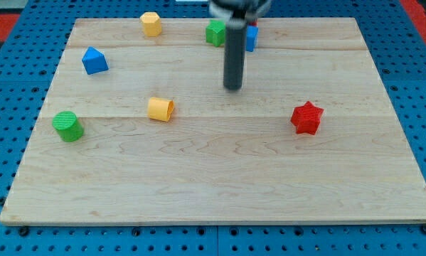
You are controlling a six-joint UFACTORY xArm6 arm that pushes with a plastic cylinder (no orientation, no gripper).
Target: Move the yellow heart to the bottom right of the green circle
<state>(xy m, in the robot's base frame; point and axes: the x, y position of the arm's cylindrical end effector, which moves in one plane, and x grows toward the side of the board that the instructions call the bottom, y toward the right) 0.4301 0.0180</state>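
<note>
The yellow heart (160, 109) lies on the wooden board (220, 178), left of centre. The green circle (68, 126) stands near the board's left edge, to the left of the heart and slightly lower. My tip (232, 87) rests on the board above the centre, to the right of the yellow heart and a little higher, well apart from it. The rod rises from the tip to the view's top.
A blue triangle block (94, 61) sits at upper left. A yellow hexagon block (151, 23) is at the top. A green block (215, 33) and a blue block (251, 38) flank the rod at the top. A red star (306, 118) lies at right.
</note>
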